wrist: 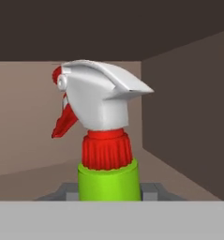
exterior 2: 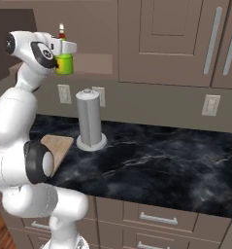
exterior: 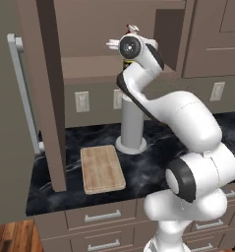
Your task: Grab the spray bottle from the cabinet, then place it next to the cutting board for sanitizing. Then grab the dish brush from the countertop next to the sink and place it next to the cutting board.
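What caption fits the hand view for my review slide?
Pincer shut on the green spray bottle, its red-and-white trigger nozzle upright inside the brown cabinet.

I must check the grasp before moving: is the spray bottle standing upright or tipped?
Upright. In the hand view the spray bottle has its red collar and white nozzle straight above the green body, inside the cabinet.
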